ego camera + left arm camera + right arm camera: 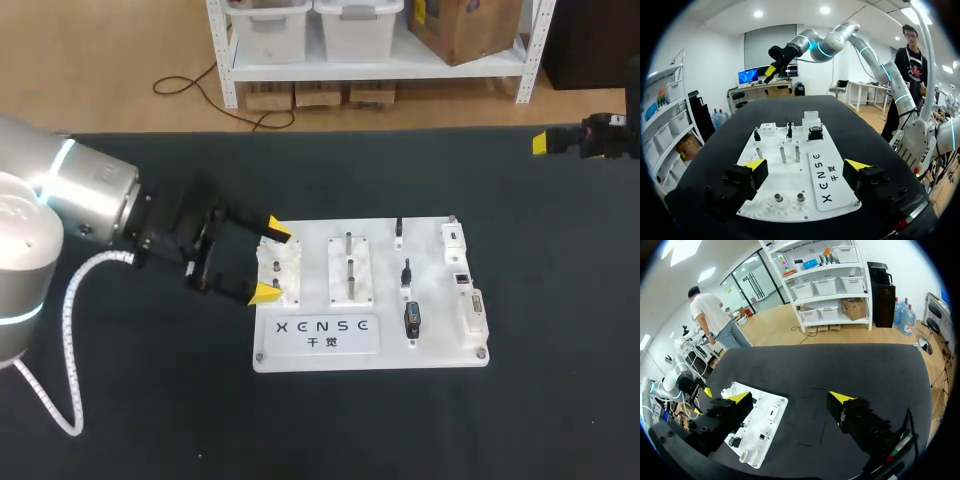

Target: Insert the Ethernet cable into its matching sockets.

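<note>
The left gripper (pixel 270 262) hangs at the left end of the white task board (pixel 430 352), its two yellow-tipped fingers spread wide and gripping nothing. In the head view the tips straddle a white peg fixture (pixel 281 268) at that end of the board, one tip at its far side and one at its near side. From the left wrist the same fixture lies just under and between the open fingers, with three upright metal pins (pixel 783 154) ahead of it and a printed label strip (pixel 827 175) alongside. The parts for the Ethernet job sit at the opposite end of the board, well apart from this gripper. A black connector (pixel 412 318) stands in the board's right half near the front edge, and a smaller black plug (pixel 406 271) stands behind it. A small square socket (pixel 462 277) lies just to their right among white blocks, and all are too small to tell which piece is the Ethernet plug. The right gripper (pixel 790 396) is above the black tabletop (pixel 840 370) near its far right edge, well apart from the board, its fingers likewise wide apart with nothing between them. From the right wrist the board lies beside and partly behind one finger
</note>
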Available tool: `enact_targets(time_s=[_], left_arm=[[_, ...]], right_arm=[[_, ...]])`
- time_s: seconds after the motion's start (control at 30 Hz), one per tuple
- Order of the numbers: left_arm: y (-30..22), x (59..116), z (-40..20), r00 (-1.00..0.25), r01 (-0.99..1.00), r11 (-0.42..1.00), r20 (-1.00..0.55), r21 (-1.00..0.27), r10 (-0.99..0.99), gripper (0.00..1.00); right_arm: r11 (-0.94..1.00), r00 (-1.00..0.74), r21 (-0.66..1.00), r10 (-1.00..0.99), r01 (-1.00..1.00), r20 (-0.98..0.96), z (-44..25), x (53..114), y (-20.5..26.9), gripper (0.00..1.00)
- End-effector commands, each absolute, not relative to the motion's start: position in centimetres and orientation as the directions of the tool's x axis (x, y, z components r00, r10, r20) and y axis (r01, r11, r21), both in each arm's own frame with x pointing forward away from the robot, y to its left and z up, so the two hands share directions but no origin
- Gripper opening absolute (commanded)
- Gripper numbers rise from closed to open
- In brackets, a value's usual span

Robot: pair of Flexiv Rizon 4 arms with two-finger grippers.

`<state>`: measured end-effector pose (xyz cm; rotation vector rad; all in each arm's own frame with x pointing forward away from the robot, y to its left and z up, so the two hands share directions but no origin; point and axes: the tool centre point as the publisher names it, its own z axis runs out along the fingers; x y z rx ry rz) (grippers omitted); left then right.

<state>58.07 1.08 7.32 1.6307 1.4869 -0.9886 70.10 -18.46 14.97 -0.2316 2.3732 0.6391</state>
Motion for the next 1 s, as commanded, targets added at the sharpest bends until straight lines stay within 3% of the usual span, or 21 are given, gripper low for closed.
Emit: enact_targets(time_s=[0.03, 0.73, 1.0], left_arm=[[1.1, 57.2, 7.3, 0.029, 0.999, 0.019, -0.884, 0.043, 0.466, 1.0], [1.0, 57.2, 7.3, 0.02, 0.997, 0.049, -0.871, 0.051, 0.491, 1.0], [1.0, 57.2, 7.3, 0.02, 0.997, 0.049, -0.871, 0.051, 0.491, 1.0]], right_arm=[[0.864, -0.766, 0.386, 0.0, -0.323, -0.643, 15.0, 70.1, -18.5, 1.0], [0.864, -0.766, 0.386, 0.0, -0.323, -0.643, 15.0, 70.1, -18.5, 1.0], [0.895, -0.821, 0.298, -0.118, -0.331, -0.558, 16.2, 68.3, -12.0, 1.0]])
